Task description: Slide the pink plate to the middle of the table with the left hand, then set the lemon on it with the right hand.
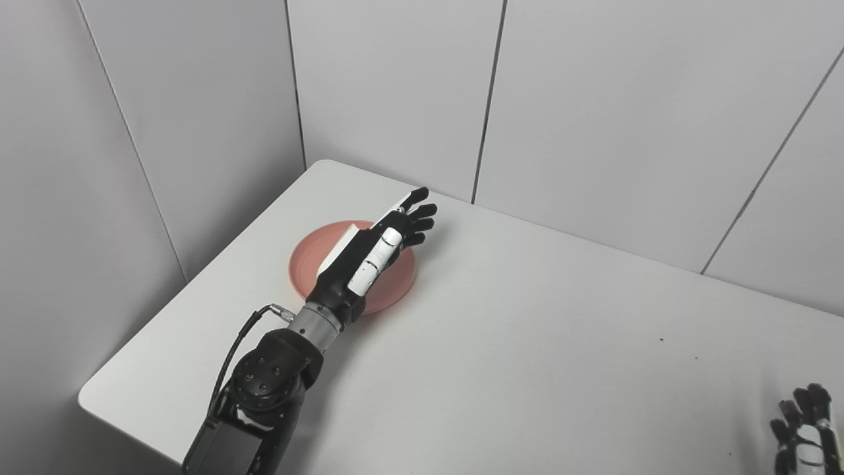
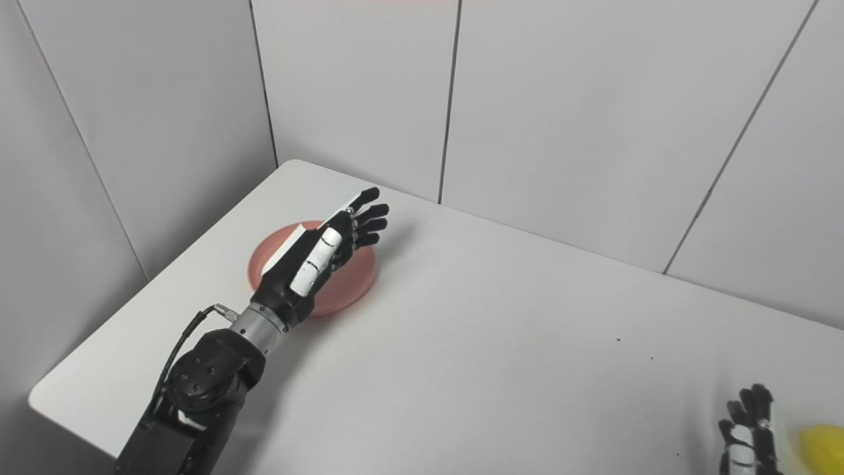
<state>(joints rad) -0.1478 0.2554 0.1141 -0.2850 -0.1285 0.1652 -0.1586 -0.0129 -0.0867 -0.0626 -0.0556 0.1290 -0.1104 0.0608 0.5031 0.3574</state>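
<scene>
Two hands in view | left hand (image 1: 376,254) stretched over pink plate (image 1: 310,264), fingers extended and apart, holding nothing | plate near bench (image 1: 527,343) far-left corner | right hand (image 2: 748,432) at lower right edge, fingers apart, holding nothing | lemon (image 2: 823,447) just beside it, partly cut off.
</scene>
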